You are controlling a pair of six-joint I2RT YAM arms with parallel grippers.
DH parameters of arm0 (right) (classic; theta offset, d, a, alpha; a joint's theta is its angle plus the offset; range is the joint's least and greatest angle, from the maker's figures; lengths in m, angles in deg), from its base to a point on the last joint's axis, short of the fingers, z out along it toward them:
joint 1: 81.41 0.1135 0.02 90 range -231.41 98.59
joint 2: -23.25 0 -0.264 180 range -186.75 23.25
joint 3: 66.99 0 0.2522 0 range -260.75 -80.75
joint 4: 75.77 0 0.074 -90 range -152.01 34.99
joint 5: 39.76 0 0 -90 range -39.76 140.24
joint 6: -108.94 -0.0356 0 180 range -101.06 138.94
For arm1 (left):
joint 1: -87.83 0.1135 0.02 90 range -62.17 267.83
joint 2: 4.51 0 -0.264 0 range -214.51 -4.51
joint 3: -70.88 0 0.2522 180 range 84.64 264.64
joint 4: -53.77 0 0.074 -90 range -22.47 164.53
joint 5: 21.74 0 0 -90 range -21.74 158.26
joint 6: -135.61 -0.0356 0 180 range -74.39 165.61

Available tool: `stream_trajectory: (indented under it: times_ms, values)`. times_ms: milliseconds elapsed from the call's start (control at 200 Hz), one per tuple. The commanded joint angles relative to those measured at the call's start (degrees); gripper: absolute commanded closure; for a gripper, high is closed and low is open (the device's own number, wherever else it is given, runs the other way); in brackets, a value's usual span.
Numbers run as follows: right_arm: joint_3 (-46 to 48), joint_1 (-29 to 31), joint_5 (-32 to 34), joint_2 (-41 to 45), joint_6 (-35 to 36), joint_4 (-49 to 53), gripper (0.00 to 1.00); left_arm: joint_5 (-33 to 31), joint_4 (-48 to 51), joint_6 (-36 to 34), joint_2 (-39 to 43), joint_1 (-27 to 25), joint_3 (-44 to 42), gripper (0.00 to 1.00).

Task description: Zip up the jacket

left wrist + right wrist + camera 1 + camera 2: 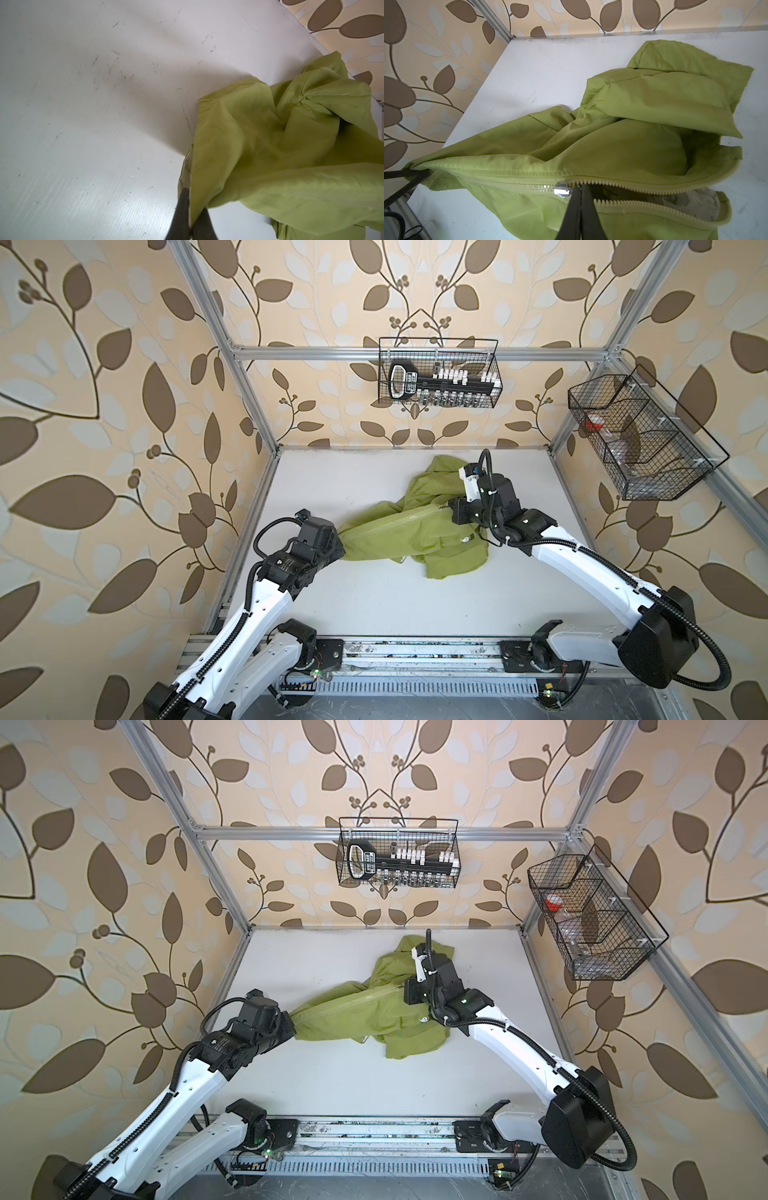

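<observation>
The lime-green jacket [399,531] [353,1011] lies crumpled on the white table, pulled taut between both arms. My left gripper [338,537] [192,207] is shut on the jacket's [270,145] hem end, with fabric pinched between its fingers. My right gripper [449,509] [580,188] is shut at the metal zipper slider [561,191], holding its pull. On the jacket [633,145] the zipper is joined from the left gripper's fingers [417,176] up to the slider. Past it the two rows of teeth [654,187] stand apart, and the lining shows between them.
A wire basket [438,373] holding tools hangs on the back rail. Another wire basket [636,435] hangs on the right frame. Aluminium posts stand at the table's [374,605] back corners. The arms' bases sit on the front rail [415,649].
</observation>
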Motion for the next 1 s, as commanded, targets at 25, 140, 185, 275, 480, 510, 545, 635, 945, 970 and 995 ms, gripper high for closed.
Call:
stream_trajectory:
  times_ms: [25, 140, 185, 275, 480, 510, 545, 635, 945, 970, 995]
  values:
    - [0.13, -1.01, 0.98, 1.53, 1.17, 0.32, 1.0, -1.41, 1.04, -1.2, 0.9, 1.07, 0.67, 1.0]
    - [0.12, -1.45, 0.63, 1.62, 1.18, 0.3, 1.0, -0.77, 0.86, -0.84, 1.5, 1.16, 0.89, 1.0]
    - [0.05, -1.67, 0.51, 1.72, 1.21, 0.37, 1.0, -0.68, 0.86, -0.75, 1.67, 1.1, 0.93, 1.0]
    - [-0.15, -1.97, 0.45, 1.79, 1.34, 0.55, 1.0, -0.79, 1.03, -0.84, 1.78, 1.15, 1.04, 1.0]
    - [-0.47, -2.62, 0.1, 1.88, 1.47, 0.67, 1.0, -0.62, 0.69, -1.01, 1.37, 1.16, 0.91, 1.0]
    - [-0.48, -2.6, 0.1, 1.9, 1.5, 0.7, 1.0, -0.56, 0.6, -0.99, 1.35, 1.13, 0.93, 1.0]
    - [-0.47, -2.69, 0.03, 1.96, 1.45, 0.7, 1.0, -0.43, 0.51, -0.95, 1.34, 1.13, 0.91, 1.0]
    - [-0.47, -2.79, 0.0, 1.98, 1.58, 0.82, 1.0, -0.15, 0.36, -0.77, 1.52, 1.17, 0.82, 1.0]
    - [-0.52, -3.71, -0.12, 1.8, 1.69, 0.8, 1.0, 0.28, 0.59, -0.84, 2.3, 1.24, 0.42, 1.0]
    - [-0.52, -3.86, -0.16, 1.86, 1.69, 0.87, 1.0, 0.36, 0.51, -0.83, 2.43, 1.24, 0.32, 1.0]
    - [-0.54, -3.98, -0.21, 1.8, 1.78, 0.95, 1.0, 0.46, 0.5, -0.74, 2.48, 1.24, 0.24, 1.0]
